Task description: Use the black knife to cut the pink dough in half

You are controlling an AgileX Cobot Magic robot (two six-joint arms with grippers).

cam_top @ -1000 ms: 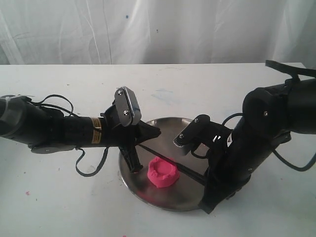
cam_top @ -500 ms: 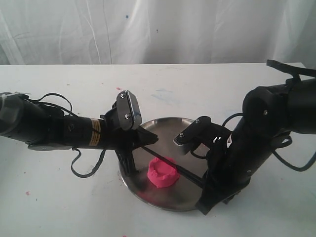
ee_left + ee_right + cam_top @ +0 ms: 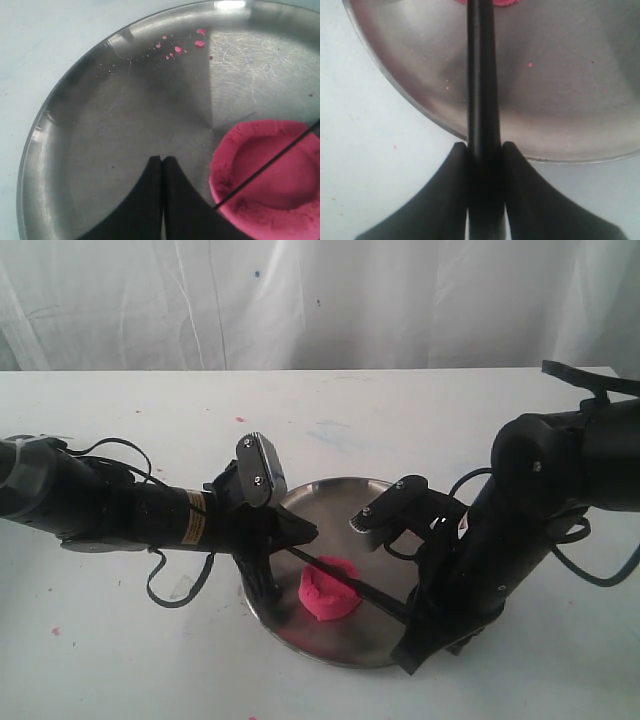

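Pressing across the pink dough [image 3: 272, 172], which sits whole on the steel plate [image 3: 330, 495], the black knife [image 3: 481, 75] is clamped in the right gripper [image 3: 483, 150]. Left gripper [image 3: 161, 165] fingers are together, empty. The cut looks just begun.

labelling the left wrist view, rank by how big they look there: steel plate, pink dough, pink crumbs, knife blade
1. steel plate, fills most of the view.
2. pink dough, partly cut off by the frame edge.
3. black knife blade, a thin line across the dough.
4. pink crumbs, tiny specks.
Blade versus crumbs is unsure: longer, but very thin.
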